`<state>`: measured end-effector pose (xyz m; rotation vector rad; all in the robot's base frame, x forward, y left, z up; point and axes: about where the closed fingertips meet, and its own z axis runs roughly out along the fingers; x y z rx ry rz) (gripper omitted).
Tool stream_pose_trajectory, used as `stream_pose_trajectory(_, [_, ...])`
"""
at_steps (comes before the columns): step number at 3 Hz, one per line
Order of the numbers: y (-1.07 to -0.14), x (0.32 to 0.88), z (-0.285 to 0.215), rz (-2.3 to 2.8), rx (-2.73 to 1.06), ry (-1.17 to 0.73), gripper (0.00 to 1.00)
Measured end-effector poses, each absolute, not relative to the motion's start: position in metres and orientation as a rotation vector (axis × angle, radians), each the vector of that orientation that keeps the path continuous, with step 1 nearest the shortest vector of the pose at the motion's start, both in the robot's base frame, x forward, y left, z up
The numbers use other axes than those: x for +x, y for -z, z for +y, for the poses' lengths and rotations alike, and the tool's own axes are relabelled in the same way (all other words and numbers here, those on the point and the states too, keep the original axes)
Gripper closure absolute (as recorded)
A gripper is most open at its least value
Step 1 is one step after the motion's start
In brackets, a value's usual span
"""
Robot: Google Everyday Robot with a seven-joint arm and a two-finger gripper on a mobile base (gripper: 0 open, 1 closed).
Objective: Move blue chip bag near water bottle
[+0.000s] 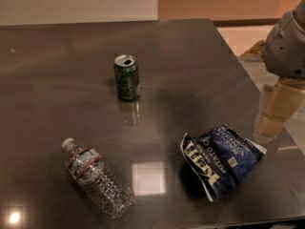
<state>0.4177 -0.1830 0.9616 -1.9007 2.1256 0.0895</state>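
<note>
Gripper (270,124) at right of glossy table (190,56)

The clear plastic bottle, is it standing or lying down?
Lying down: the clear ribbed water bottle rests lengthwise on the dark table, white cap upper-left. The gripper hangs at the right edge.

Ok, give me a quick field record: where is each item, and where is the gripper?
blue chip bag: crumpled, lying lower right of view
water bottle: on its side, lower left, cap toward upper left
green soda can: upright, opened, mid-table
gripper: at right table edge, beyond the bag, holding nothing
task state: bag and bottle apart
</note>
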Motion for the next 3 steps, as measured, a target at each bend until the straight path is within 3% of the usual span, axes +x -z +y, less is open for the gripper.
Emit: stream_pose_trajectory(3, [-0.893,0.356,-0.149,1.978,-2.117,-0.245,0.0])
